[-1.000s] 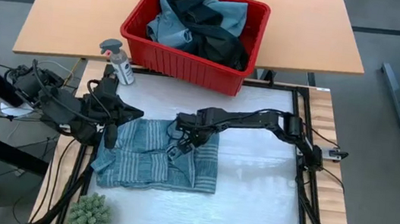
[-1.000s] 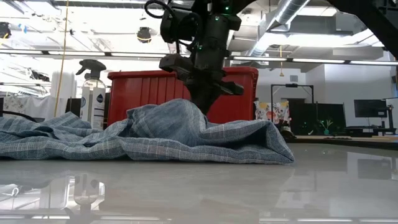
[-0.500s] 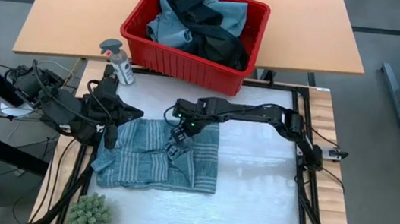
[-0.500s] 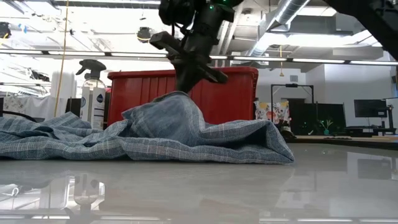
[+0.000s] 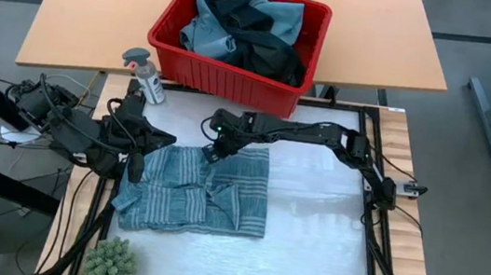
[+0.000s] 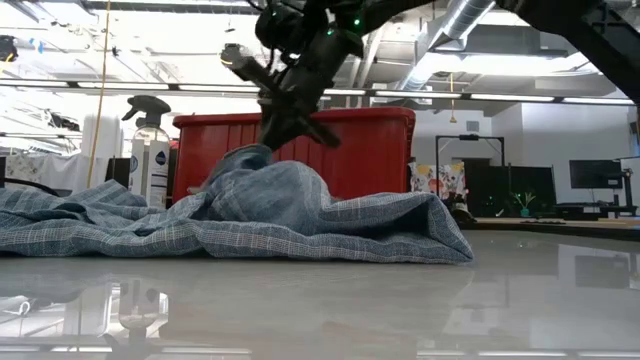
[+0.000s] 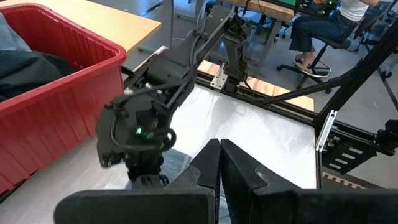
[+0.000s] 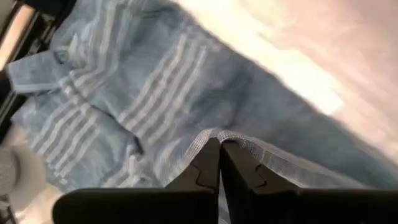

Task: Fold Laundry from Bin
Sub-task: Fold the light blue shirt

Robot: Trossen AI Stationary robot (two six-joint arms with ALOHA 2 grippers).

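Striped cloth (image 5: 194, 190): grey-blue with pale stripes, rumpled, lying on the white mat (image 5: 309, 230) toward its left half. Long axis runs left-right across the table; in the low view it humps up in the middle (image 6: 270, 200). Right gripper (image 5: 210, 152) sits at the cloth's far edge, fingers (image 8: 208, 165) pressed nearly together, pinching a raised fold. Left gripper (image 5: 136, 167) is closed, raised high above the table, well clear of the cloth. Bin (image 5: 172, 61) stands beyond the mat, heaped with light blue and black garments (image 5: 245, 27); its contents are hidden in the low view. Spray bottle (image 5: 143, 75) beside the bin.
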